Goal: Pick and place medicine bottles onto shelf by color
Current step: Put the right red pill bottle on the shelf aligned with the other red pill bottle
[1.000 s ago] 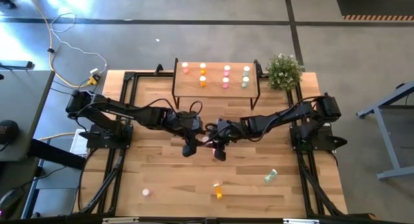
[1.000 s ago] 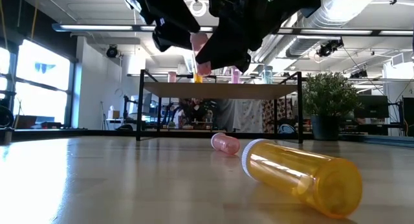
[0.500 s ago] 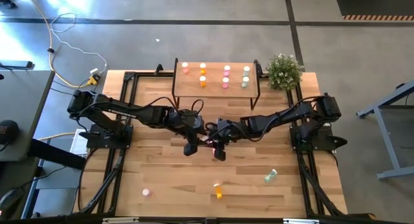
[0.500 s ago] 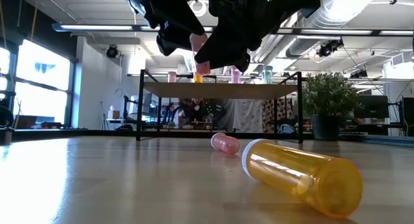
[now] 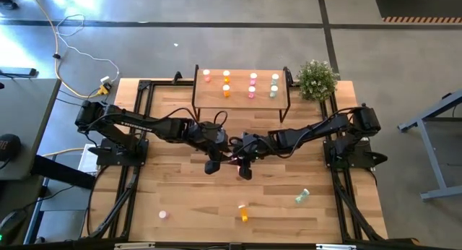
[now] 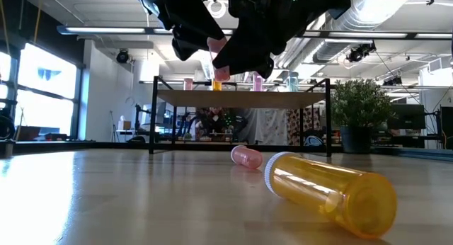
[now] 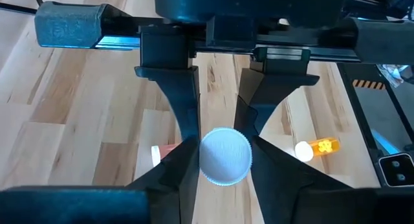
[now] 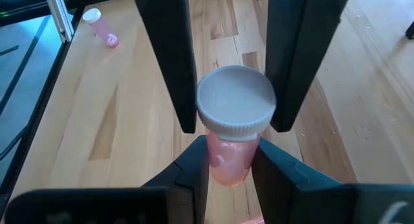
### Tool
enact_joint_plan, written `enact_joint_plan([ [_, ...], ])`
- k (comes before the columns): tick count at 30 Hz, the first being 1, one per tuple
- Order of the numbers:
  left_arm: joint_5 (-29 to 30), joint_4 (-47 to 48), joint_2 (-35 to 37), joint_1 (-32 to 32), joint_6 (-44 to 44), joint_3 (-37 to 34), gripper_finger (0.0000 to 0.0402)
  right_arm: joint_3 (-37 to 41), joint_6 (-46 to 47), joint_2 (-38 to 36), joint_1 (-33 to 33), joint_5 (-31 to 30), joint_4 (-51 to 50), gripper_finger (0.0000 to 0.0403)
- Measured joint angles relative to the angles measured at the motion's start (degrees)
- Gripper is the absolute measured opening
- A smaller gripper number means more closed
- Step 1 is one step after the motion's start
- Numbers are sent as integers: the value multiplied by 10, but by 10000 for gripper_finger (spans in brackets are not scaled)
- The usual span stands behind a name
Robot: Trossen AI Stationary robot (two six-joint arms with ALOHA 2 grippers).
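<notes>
A pink medicine bottle point(image 8: 228, 158) with a white cap point(image 8: 236, 101) hangs above the middle of the table, in front of the shelf point(image 5: 242, 98). My left gripper point(image 7: 223, 169) and my right gripper point(image 8: 231, 164) meet there from opposite sides, and each is shut on this bottle. On the shelf stand several bottles in pink, orange and green. A pink bottle point(image 5: 163, 214) stands upright, and an orange one point(image 5: 243, 214) and a green one point(image 5: 302, 197) lie on their sides, near the table's near edge. My left gripper pinches the white cap point(image 7: 224, 156) at the bottle's upper end between its two fingers point(image 8: 181, 81). It comes from the table's left, slanting down. The bottle is clear of the table. My right gripper pinches the pink body point(image 8: 226, 160) just below the cap between its two fingers point(image 8: 194, 169). It comes from the table's right, slanting down. The bottle stands tilted with its cap up, its lower end point(image 6: 222, 75) free above the table.
A potted plant point(image 5: 317, 78) stands at the far right, beside the shelf. In the low view the orange bottle point(image 6: 333, 195) and a pink one point(image 6: 247, 156) lie on the table below the grippers. Black frame rails run along the table's left and right sides.
My left gripper has shut its fingers on the pink bottle's cap end while keeping its place. My right gripper and the bottle have stayed where they were.
</notes>
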State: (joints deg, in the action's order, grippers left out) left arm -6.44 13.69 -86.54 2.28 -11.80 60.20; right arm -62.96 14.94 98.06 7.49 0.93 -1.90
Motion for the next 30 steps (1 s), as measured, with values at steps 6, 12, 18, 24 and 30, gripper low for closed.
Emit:
enact_joint_plan([
  [6, -4, 0, 0, 0, 0, 0, 114, 0, 0, 0, 0, 0, 0, 87],
  [12, -6, 0, 0, 0, -1, 0, 113, 0, 0, 0, 0, 0, 0, 87],
  [18, -7, 0, 0, 0, 0, 0, 112, 0, 0, 0, 0, -3, 0, 110],
  [24, -10, 9, 0, 0, 0, 0, 112, 0, 4, 0, 0, -7, 0, 162],
  [30, 16, 51, 2, 0, 0, 0, 111, 1, 14, -19, -11, -7, -21, 198],
])
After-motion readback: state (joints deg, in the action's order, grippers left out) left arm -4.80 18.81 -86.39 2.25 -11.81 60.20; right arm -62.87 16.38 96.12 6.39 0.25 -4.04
